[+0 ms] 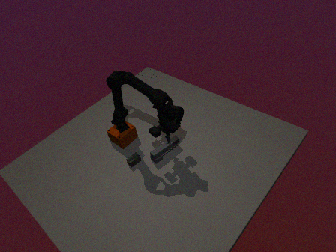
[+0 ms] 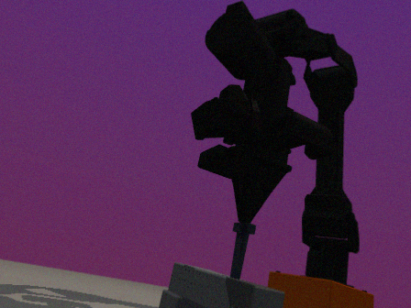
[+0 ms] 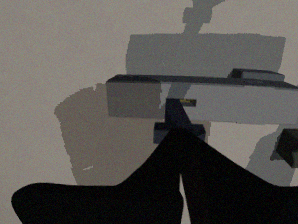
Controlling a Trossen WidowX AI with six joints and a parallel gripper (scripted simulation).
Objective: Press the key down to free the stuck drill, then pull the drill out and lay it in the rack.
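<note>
- My landmark is the long grey block point(image 1: 157, 154) point(image 2: 202, 280) point(image 3: 240, 102); a T-headed pin point(image 1: 168, 139) point(image 2: 239, 257) point(image 3: 175, 113) stands up from it, leaning slightly in the exterior view. I take this pin for the key.
- My gripper point(image 1: 167, 134) point(image 2: 247, 222) point(image 3: 177, 135) is fully closed with nothing between its fingers, and its point appears to meet the pin's head.
- I judge the step in hand to be the press, so I want the fingers kept together as one blunt pusher.
- I should centre the point on the head and push along the pin's lean; a push off to one side could skid off or bend the pin over.
- I'd go down slowly until it stops, then lift straight off before opening for the drill.
- The drill I can't pick out for certain; a yellow sliver point(image 3: 190, 100) shows in a slot in the grey block, beside the pin, and may be part of it.
- A small dark block point(image 1: 133, 160) point(image 3: 288, 147) sits apart from the grey block; whether it's the rack, I can't tell.
</note>
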